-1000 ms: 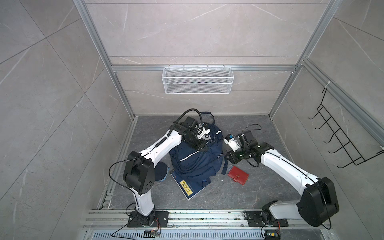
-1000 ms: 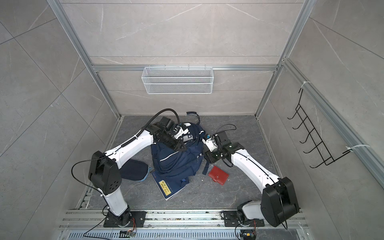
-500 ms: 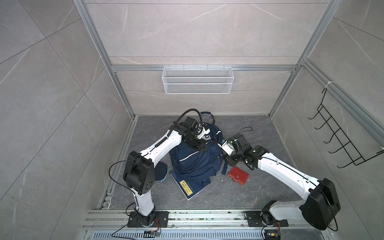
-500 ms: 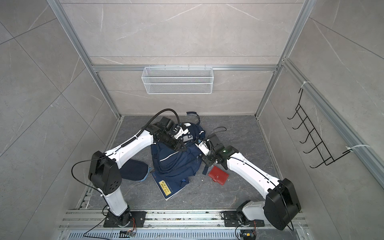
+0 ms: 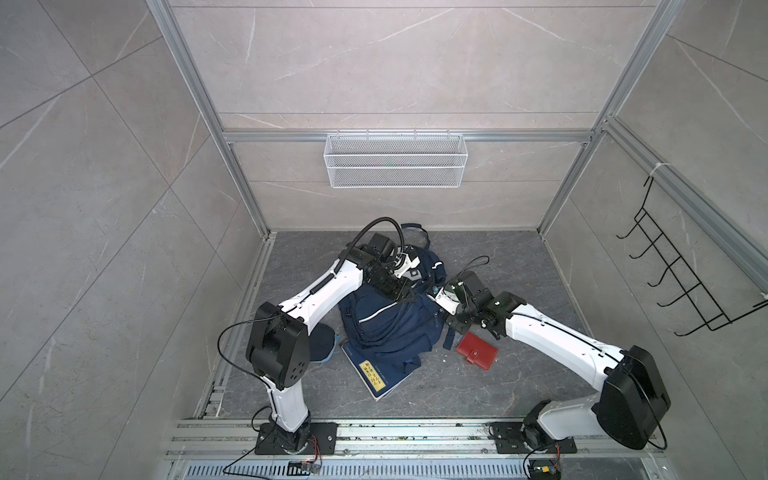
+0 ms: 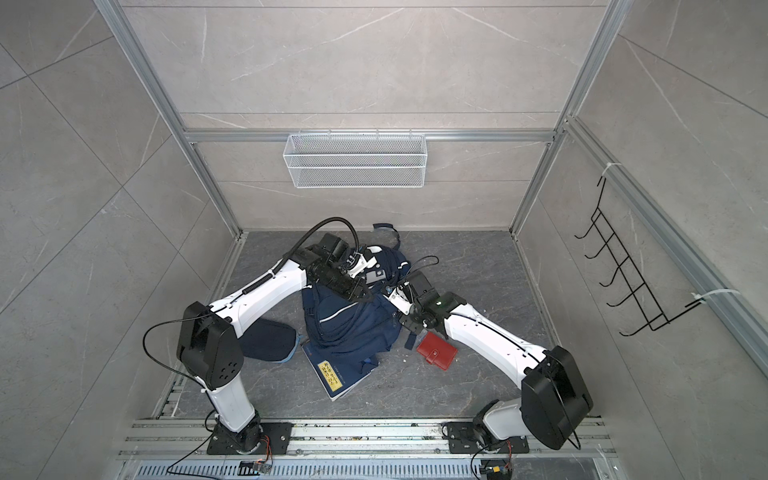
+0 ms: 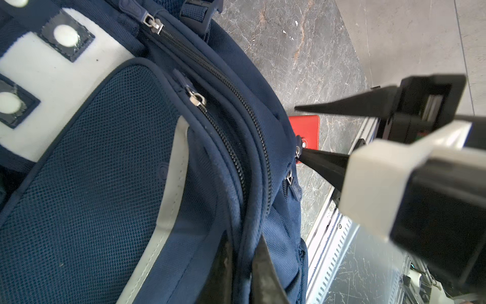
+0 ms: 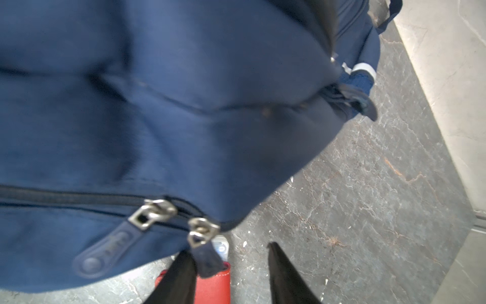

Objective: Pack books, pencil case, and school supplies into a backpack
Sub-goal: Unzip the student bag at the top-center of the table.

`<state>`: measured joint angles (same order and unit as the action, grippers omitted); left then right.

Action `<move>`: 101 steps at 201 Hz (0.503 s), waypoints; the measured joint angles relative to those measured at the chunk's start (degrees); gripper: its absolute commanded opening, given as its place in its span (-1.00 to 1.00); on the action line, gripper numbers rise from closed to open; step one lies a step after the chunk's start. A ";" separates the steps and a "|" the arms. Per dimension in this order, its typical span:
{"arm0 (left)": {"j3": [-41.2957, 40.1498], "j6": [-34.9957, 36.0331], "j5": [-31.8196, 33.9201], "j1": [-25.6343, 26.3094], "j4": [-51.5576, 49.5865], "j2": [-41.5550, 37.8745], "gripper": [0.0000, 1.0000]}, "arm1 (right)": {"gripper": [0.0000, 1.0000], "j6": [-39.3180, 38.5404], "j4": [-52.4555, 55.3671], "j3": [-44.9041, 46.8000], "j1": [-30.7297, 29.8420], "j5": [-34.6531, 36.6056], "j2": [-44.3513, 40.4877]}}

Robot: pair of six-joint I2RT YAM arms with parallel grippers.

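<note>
The left gripper (image 7: 243, 246) is clamped on a raised fold of the backpack (image 5: 386, 320), beside one of its zipper lines near the top of the bag. The right gripper (image 8: 228, 248) stands with its jaws apart at the bag's side. One of its fingers (image 8: 181, 273) lies against a zipper pull (image 8: 203, 233), and we see nothing pinched between the two. That wrist view is blurred, so we cannot tell whether the finger truly presses on the tab.

In both top views the backpack lies slumped on the grey floor (image 5: 519, 270) between the arms, all its visible zippers closed. The navy book (image 5: 376, 374) with the yellow label sticks out from under its near edge. The pencil case (image 6: 268, 340) lies on the floor on the robot's left, just beside the bag and partly hidden by the left arm. The red case (image 5: 477, 353) lies flat just beside the bag on the robot's right, close below the right gripper. A clear bluish piece (image 8: 221, 247) sits at its edge.
</note>
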<state>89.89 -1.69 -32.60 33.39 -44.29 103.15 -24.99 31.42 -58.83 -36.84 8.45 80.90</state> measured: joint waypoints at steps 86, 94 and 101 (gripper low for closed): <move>0.00 -1.46 -0.79 -0.07 0.70 0.00 -1.00 | -0.72 -2.19 -2.86 2.25 -3.23 8.96 -0.13; 0.00 -1.55 -0.79 -0.07 0.76 0.00 -1.00 | -0.77 -1.97 -3.02 2.47 -3.23 9.35 -0.31; 0.00 -1.60 -0.79 -0.07 0.87 0.00 -1.00 | -0.80 -1.64 -3.10 2.69 -3.23 9.42 -0.55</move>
<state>89.89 -3.29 -33.39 33.32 -43.42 103.15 -26.63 28.32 -56.14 -40.07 17.87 80.36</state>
